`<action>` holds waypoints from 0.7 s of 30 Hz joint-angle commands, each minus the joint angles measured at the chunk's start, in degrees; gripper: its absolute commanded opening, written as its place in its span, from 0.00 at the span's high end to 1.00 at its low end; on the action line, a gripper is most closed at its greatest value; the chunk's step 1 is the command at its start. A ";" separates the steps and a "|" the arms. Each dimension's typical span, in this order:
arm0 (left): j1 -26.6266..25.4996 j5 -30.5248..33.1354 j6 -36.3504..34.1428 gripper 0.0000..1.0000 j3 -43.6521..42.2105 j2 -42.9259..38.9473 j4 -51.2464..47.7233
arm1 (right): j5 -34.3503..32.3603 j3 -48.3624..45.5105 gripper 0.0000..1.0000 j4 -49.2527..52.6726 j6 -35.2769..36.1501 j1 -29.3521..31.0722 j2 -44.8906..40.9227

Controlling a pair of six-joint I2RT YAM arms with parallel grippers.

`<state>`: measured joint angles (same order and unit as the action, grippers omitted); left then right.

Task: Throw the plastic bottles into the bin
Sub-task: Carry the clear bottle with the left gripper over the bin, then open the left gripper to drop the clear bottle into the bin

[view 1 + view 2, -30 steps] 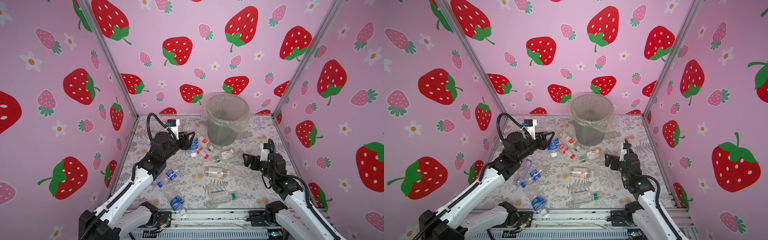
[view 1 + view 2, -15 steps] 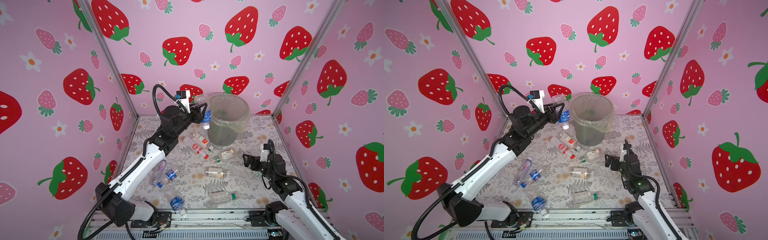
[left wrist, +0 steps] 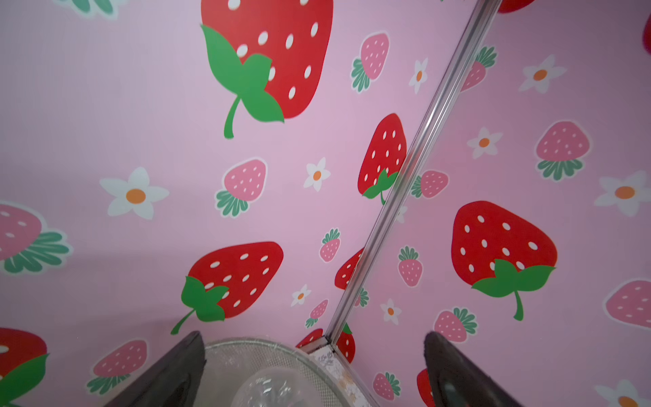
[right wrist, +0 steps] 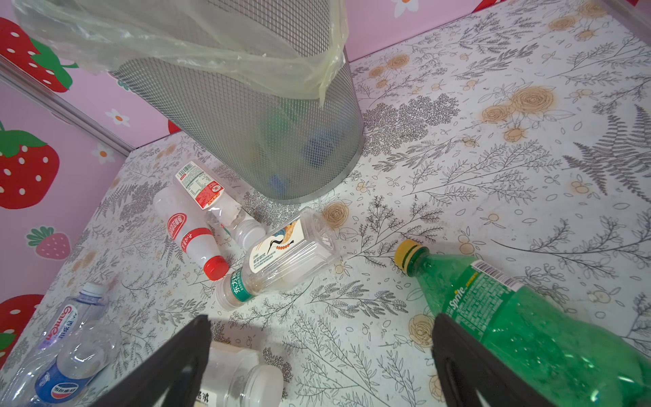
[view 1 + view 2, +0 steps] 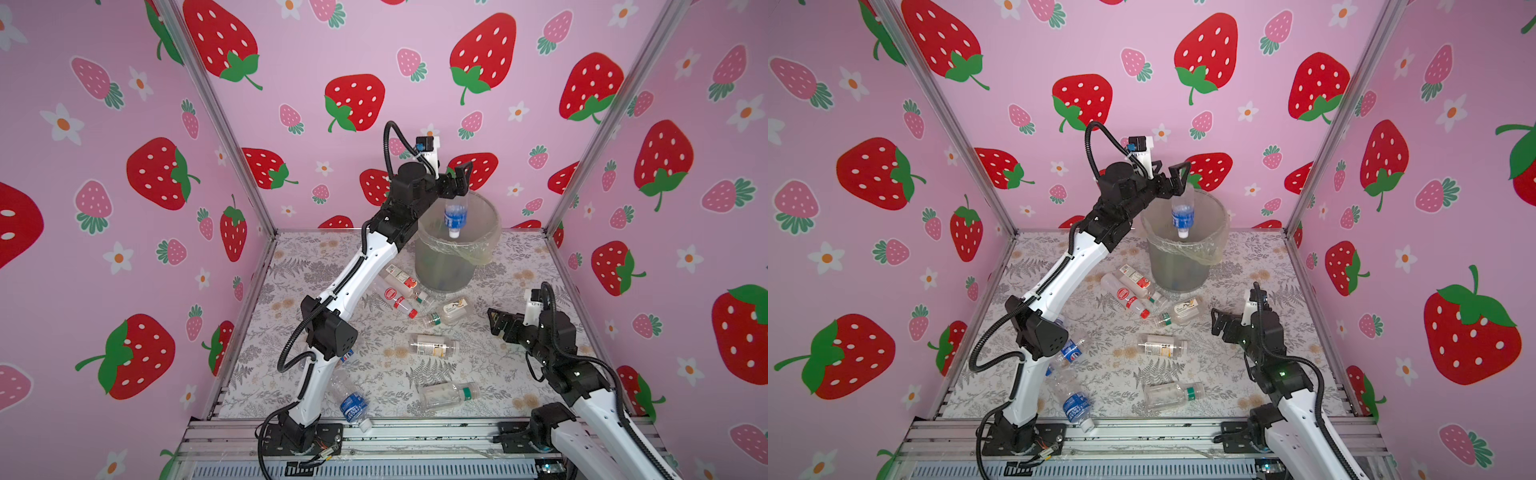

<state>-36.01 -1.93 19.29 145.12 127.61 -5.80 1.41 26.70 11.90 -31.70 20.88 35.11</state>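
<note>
- Pink strawberry-print walls point(image 5: 124, 124) enclose a floral surface point(image 5: 519, 266). In both top views the bin point(image 5: 444, 270) stands on it near the back wall.
- In both top views the left gripper point(image 5: 459, 178) hangs above the bin's mouth with its jaws apart. A blue-labelled bottle point(image 5: 455, 216) is just under it, cap down, inside the bin's rim.
- In a top view the right gripper point(image 5: 1219, 324) hovers low in front of the bin and to its right, jaws spread and empty. Loose bottles point(image 5: 1124, 293) lie in front of the bin, the nearest beside its base.
- Left wrist view: the two fingers point(image 3: 176, 370) stand wide apart. The bin's rim point(image 3: 246, 343) and the clear base of the blue-labelled bottle point(image 3: 274, 387) show between them.
- Right wrist view: the fingers point(image 4: 465, 359) are wide apart, gripping nothing. A green bottle point(image 4: 528, 317) lies just beside one finger, well short of the bin point(image 4: 246, 105). A red-capped bottle point(image 4: 193, 239) lies near the bin's base.
</note>
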 commanded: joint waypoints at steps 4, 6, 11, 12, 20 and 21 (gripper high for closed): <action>-0.23 2.12 -0.80 0.01 -17.57 -15.39 4.44 | -0.58 -0.09 0.01 2.58 -0.03 -0.14 -1.71; -0.20 3.94 -1.04 0.01 -24.83 -20.96 6.21 | -0.49 -0.26 0.01 2.56 -0.02 -0.15 -1.63; -0.11 6.80 -3.89 0.01 -35.70 -31.32 2.47 | -0.36 -0.68 0.01 1.84 -0.57 -0.14 -0.61; -0.12 7.22 -4.35 0.01 -38.14 -33.34 2.16 | -0.19 -0.79 0.01 1.68 -0.64 -0.14 -0.29; 1.94 8.98 -5.14 0.01 -55.23 -45.41 2.80 | 0.17 -1.25 0.01 0.03 -1.51 -0.14 0.92; 2.24 9.60 -5.19 0.01 -56.31 -46.13 2.37 | 0.25 -1.23 0.01 -0.16 -1.67 -0.14 1.01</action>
<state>-34.63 5.65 15.38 91.70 82.15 -2.85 1.52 26.11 12.91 -32.14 20.88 36.05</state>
